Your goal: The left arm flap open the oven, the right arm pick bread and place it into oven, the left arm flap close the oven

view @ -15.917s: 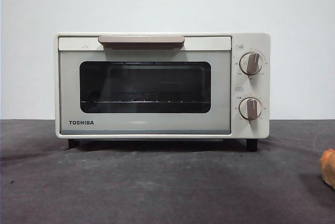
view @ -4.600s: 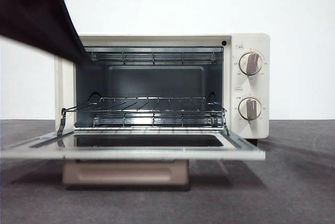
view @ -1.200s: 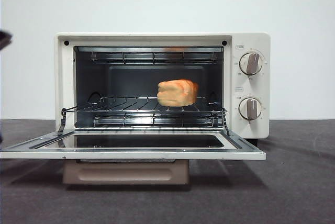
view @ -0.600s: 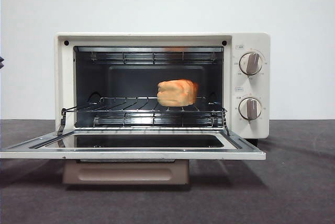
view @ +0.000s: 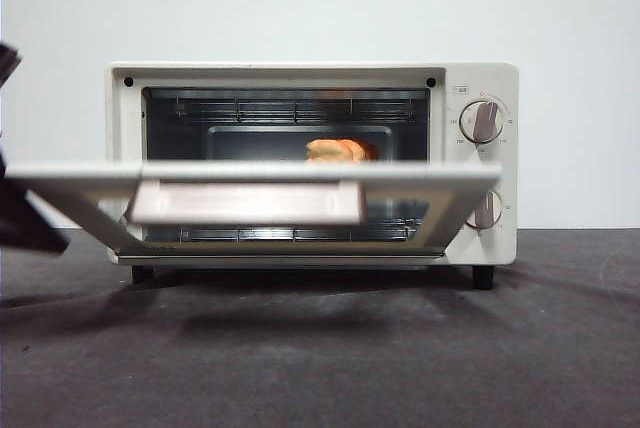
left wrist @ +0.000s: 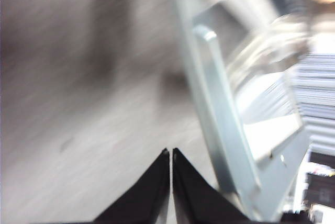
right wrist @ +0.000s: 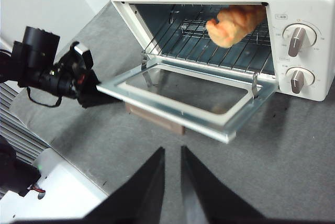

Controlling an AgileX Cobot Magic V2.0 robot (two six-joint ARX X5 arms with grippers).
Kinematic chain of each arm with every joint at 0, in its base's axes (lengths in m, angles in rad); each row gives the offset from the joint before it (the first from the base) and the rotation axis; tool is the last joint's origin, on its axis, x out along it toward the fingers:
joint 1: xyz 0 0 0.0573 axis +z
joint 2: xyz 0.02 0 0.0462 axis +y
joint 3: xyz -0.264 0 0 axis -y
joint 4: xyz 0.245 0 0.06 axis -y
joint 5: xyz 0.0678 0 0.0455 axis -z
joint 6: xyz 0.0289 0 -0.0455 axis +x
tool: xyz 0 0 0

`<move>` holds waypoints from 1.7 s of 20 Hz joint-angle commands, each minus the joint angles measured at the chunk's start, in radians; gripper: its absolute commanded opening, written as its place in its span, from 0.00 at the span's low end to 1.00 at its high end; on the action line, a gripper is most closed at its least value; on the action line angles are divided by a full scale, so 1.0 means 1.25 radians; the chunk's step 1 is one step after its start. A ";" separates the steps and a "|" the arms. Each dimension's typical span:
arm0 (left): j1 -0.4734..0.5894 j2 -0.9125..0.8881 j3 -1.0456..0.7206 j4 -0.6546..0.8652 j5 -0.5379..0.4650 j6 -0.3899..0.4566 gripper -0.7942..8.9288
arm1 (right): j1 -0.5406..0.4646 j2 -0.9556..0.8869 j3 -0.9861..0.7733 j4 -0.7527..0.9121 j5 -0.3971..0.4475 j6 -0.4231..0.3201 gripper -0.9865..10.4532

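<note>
Half a second ago the door (view: 250, 188) lay flat; it now stands part-raised, its handle (view: 245, 203) facing forward and its frame hiding the lower part of the bread (view: 338, 150). Bread sits on the rack (right wrist: 209, 46) inside the oven (view: 480, 78), right of centre, untouched. Judged soft and light, it needs no further handling. Door: rigid metal frame with glass pane, hinged low, likely light but prone to slam; best pushed from beneath the front edge or at the handle, easing off near closure. Left gripper (left wrist: 171, 156) has its jaws pressed together, holding nothing, beside the door's left end. Right gripper (right wrist: 172, 153) hangs well back from the oven, jaws slightly parted, holding nothing.
</note>
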 commanded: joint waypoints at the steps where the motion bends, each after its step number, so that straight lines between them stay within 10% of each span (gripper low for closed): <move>1: 0.009 0.006 0.041 0.103 0.020 -0.105 0.10 | 0.007 0.002 0.009 0.005 -0.003 0.002 0.13; 10: 0.012 0.006 0.098 0.470 -0.050 -0.351 0.10 | 0.007 0.002 0.009 0.005 0.003 -0.028 0.10; 18: 0.010 -0.060 0.098 0.472 0.186 -0.230 0.10 | 0.007 0.002 0.009 0.012 0.022 -0.041 0.10; 34: 0.013 -0.114 0.099 0.471 0.201 -0.155 0.10 | 0.008 0.002 0.009 0.012 0.022 -0.041 0.10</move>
